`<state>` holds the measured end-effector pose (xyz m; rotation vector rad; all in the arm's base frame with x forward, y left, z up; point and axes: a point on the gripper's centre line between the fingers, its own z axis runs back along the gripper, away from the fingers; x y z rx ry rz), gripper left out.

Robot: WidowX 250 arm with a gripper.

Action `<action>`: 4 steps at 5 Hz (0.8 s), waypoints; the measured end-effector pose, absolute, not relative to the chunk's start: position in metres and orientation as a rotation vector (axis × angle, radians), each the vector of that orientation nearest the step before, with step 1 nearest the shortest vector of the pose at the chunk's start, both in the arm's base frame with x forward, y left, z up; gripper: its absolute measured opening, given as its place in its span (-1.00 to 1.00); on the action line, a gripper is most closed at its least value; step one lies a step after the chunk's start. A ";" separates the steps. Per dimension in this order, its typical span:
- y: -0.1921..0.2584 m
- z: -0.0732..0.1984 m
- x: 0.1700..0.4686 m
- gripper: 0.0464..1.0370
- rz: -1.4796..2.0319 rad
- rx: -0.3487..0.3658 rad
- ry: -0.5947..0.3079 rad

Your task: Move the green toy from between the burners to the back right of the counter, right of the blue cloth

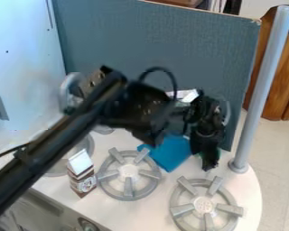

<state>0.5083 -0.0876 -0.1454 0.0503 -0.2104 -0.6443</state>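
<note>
The gripper (208,161) is hanging at the stove top's (150,211) back edge, beside a blue item (171,152) that seems to be lying unlifted behind the middle burner (128,170); whether the gripper is spread, pressed together or pinching anything, I cannot tell. A carton (81,173) is standing near the front edge. A grey panel (159,43) is rising close behind; the arm (53,146) is crossing overhead.
</note>
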 end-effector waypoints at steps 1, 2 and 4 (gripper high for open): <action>-0.090 -0.148 0.506 0.92 -0.644 0.048 -0.194; -0.089 -0.151 0.494 0.92 -0.638 0.032 -0.189; -0.047 -0.105 0.468 0.92 -0.592 -0.031 -0.239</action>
